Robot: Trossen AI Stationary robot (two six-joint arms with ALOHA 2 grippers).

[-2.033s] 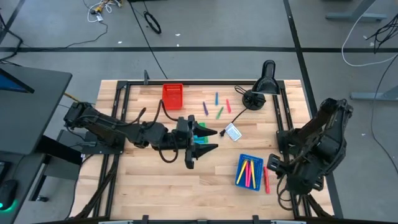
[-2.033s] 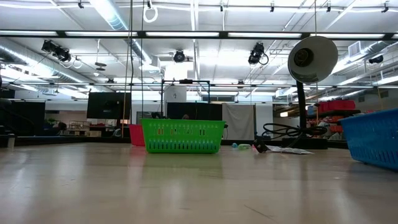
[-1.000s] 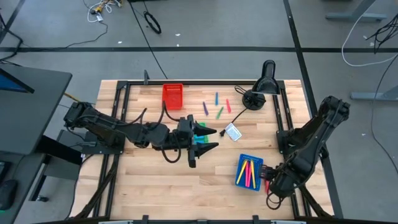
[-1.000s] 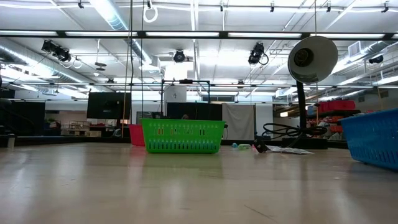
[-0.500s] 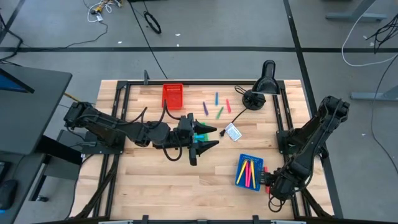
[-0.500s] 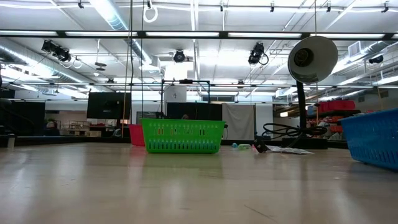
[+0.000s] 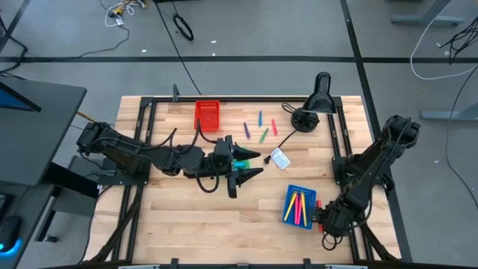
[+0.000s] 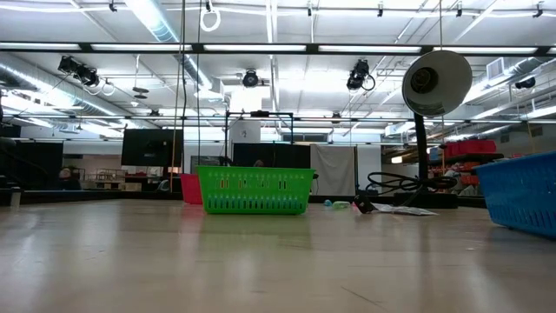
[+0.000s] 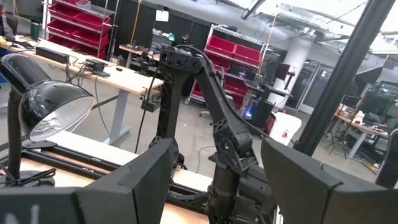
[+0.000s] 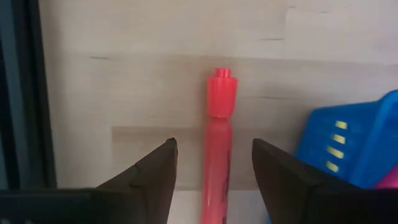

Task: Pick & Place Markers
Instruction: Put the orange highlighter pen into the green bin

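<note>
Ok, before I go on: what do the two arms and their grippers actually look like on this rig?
Both arms are dark, jointed and slim, with black cables looped along them. The left gripper ends in two pointed black fingers. The right gripper has two flat, dark, wedge-shaped fingers. No markings show on either.

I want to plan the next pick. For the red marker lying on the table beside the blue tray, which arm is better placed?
The right arm, probably. Its fingers stand open on either side of the red marker, next to the blue tray. The left gripper is far off at mid-table, above the green tray.
</note>
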